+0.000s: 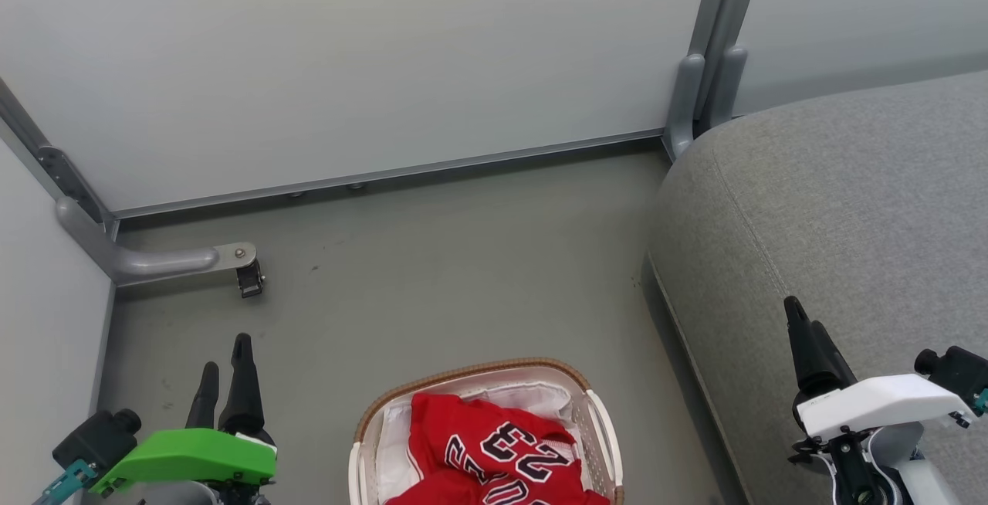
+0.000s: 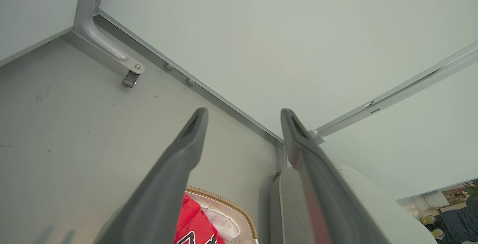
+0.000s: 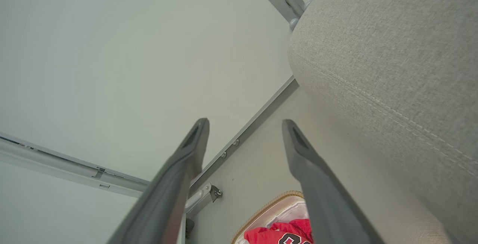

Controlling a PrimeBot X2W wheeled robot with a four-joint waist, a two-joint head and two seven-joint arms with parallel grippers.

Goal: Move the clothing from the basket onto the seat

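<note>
Here the clothing (image 1: 494, 451), a red jersey numbered 23, lies bunched inside the basket (image 1: 471, 372). The basket stands on the floor (image 1: 432, 258) near the side bordered by the seat (image 1: 849, 204), presumably to keep the transfer short. No garment lies on the visible part of the seat, so the task appears not yet begun. The left hand (image 1: 225, 354) and right hand (image 1: 803, 316) flank the basket, each with fingers spread apart and empty, a posture suited to reaching down for a first grasp.
</note>
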